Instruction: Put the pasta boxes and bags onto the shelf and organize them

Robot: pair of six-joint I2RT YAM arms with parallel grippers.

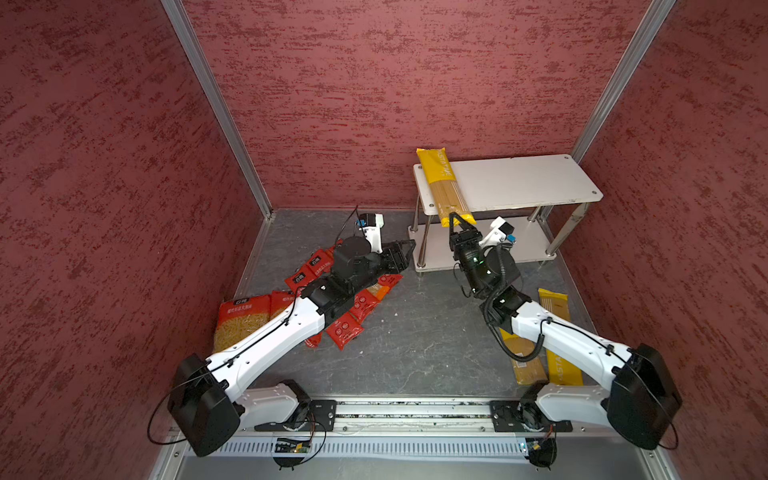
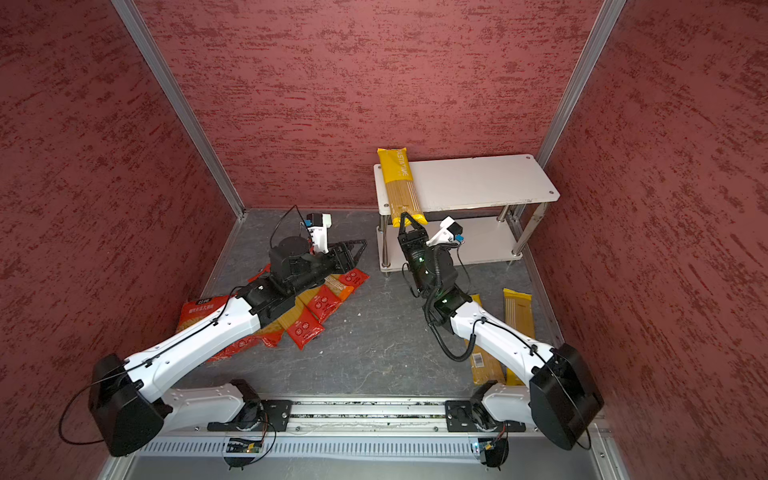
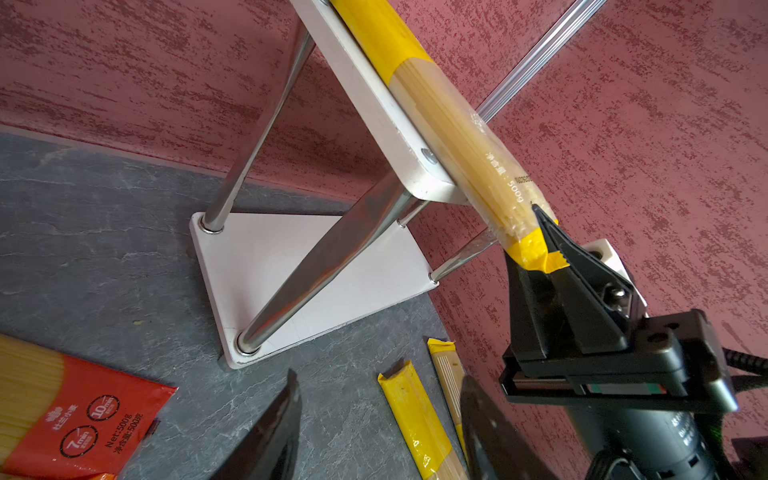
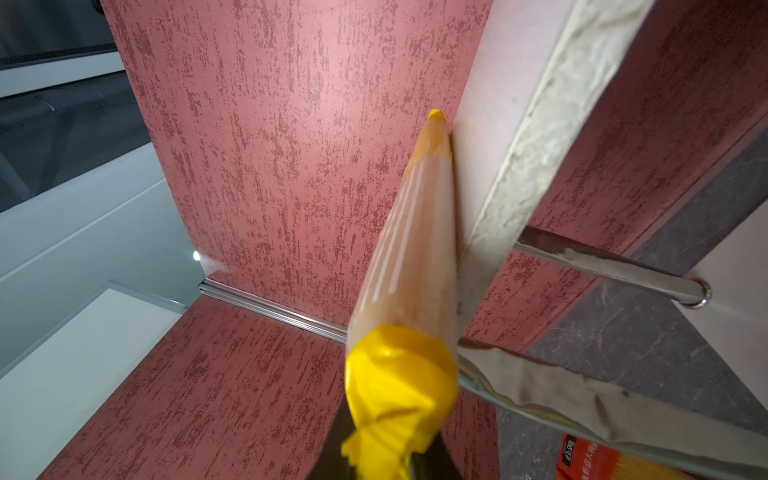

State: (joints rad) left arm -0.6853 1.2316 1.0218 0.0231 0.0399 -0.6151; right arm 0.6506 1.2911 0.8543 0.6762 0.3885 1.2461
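Observation:
A long yellow spaghetti pack point(image 1: 444, 187) point(image 2: 403, 187) lies across the left end of the shelf's point(image 1: 523, 183) point(image 2: 478, 178) top board, and its near end overhangs the front edge. My right gripper point(image 1: 461, 222) point(image 4: 386, 453) is shut on that crumpled yellow end, which my left wrist view shows too. My left gripper point(image 1: 409, 249) point(image 3: 380, 378) hangs open and empty over the floor, left of the shelf. Under the left arm lies a heap of red spaghetti packs point(image 1: 345, 328), partly hidden. A wide red short-pasta pack point(image 1: 241, 320) lies at its left.
Two more yellow spaghetti packs point(image 1: 557, 332) point(image 1: 525, 365) lie on the grey floor at the right, partly under my right arm. The shelf's lower board point(image 3: 291, 257) is bare. Red walls close in the back and both sides, and a metal rail point(image 1: 415, 411) runs along the front.

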